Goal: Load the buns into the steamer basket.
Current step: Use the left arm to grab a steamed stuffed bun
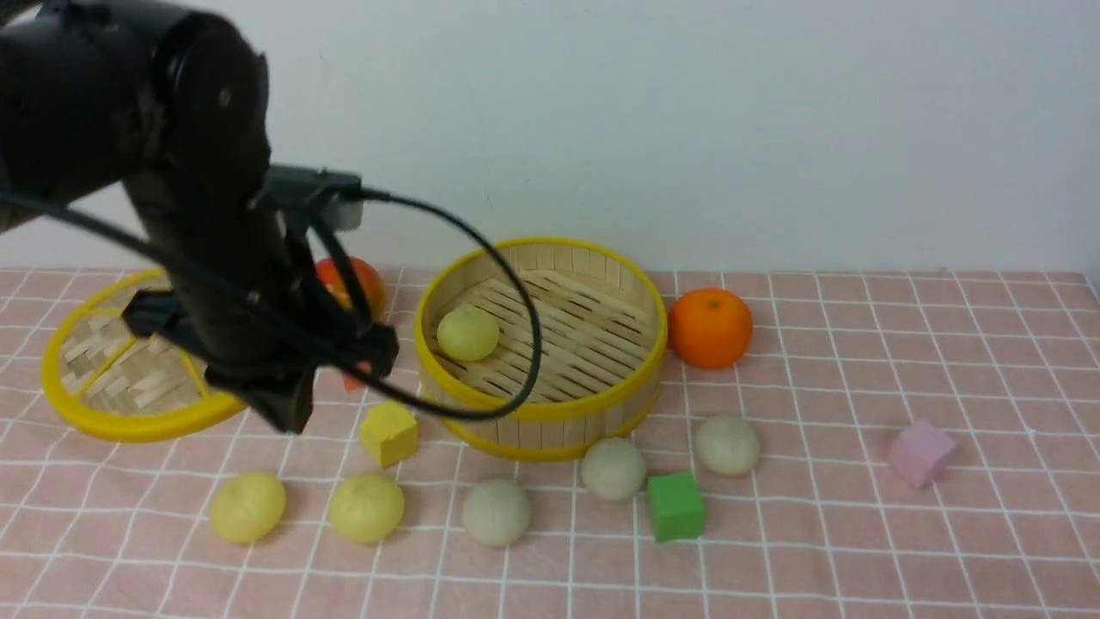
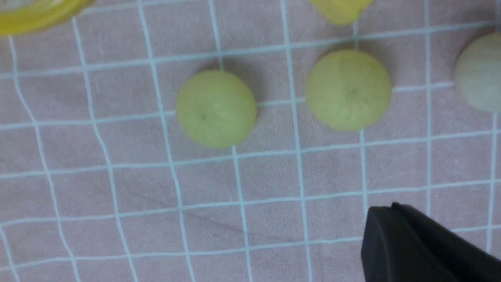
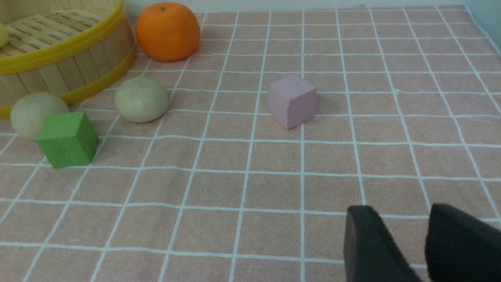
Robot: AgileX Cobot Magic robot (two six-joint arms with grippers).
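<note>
The steamer basket (image 1: 638, 361) stands mid-table with one pale yellow bun (image 1: 467, 334) on its slatted floor. Two more yellow buns (image 1: 247, 506) (image 1: 367, 508) lie near the front left, and the left wrist view shows them too (image 2: 216, 108) (image 2: 348, 89). Three off-white buns (image 1: 497, 512) (image 1: 613, 468) (image 1: 727, 445) lie in front of the basket. My left gripper (image 1: 290, 417) (image 2: 381, 215) hangs above the table behind the yellow buns, shut and empty. My right gripper (image 3: 407, 223) is open over bare cloth, holding nothing; the front view does not show it.
A flat woven lid (image 1: 112, 421) lies at the left, partly behind my left arm. Near the basket are an orange (image 1: 710, 327) and an apple (image 1: 359, 279). A yellow cube and a green cube sit among the buns, and a pink cube sits apart to the right.
</note>
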